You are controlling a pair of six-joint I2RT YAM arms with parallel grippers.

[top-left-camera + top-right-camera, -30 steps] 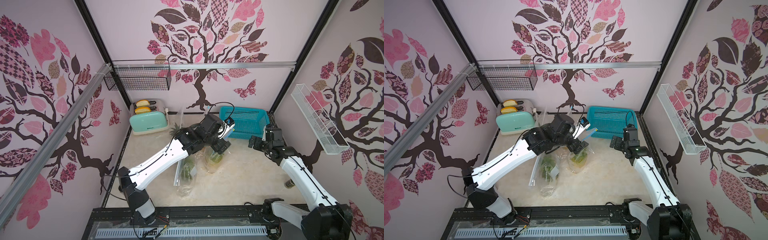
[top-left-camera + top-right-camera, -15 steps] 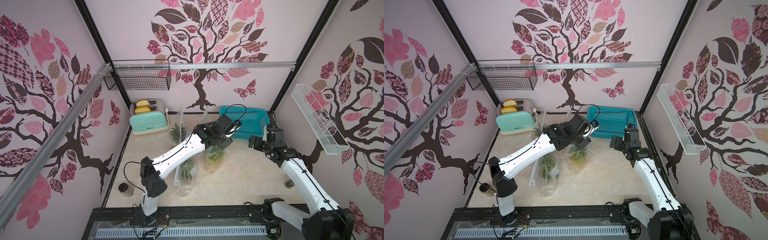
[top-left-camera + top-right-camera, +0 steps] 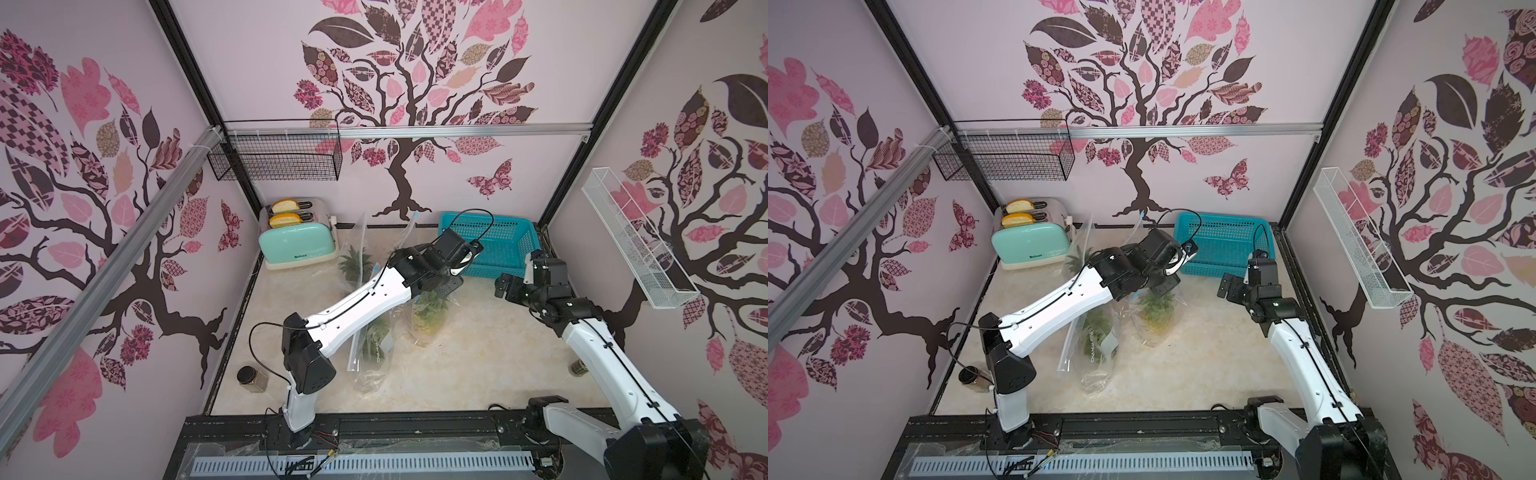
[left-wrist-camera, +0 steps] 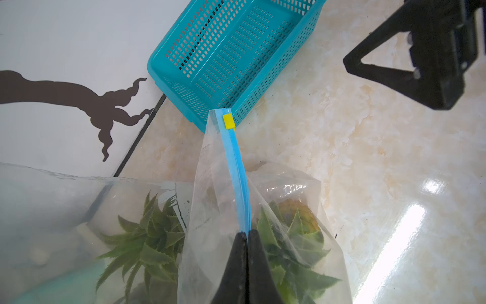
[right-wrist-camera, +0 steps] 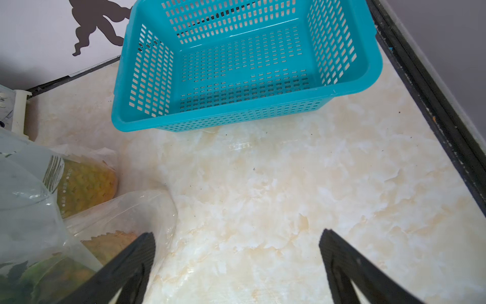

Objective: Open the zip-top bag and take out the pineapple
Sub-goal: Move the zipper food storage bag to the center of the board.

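The clear zip-top bag (image 3: 428, 322) (image 3: 1156, 318) stands in the middle of the table, and the pineapple (image 4: 297, 229) shows through its plastic. Its blue zip strip (image 4: 236, 171) runs up to a yellow slider (image 4: 228, 121) at the far end. My left gripper (image 4: 247, 233) is shut on the near end of that strip; both top views show it (image 3: 446, 286) (image 3: 1165, 286) over the bag. My right gripper (image 5: 236, 242) hangs open above bare table to the bag's right (image 3: 505, 286), holding nothing. One of its fingers (image 5: 136, 252) is close to the bag's side (image 5: 126, 218).
Two more clear bags with pineapples stand by: one (image 3: 372, 345) under my left arm, one (image 3: 353, 262) upright near the mint toaster (image 3: 297, 245). A teal basket (image 3: 498, 245) sits at the back right. A jar (image 3: 251, 378) is front left, another (image 3: 577, 368) by the right wall.
My left gripper has closed from wide open onto the bag's zip strip, and that hand has moved a little lower. The right arm has hardly moved.
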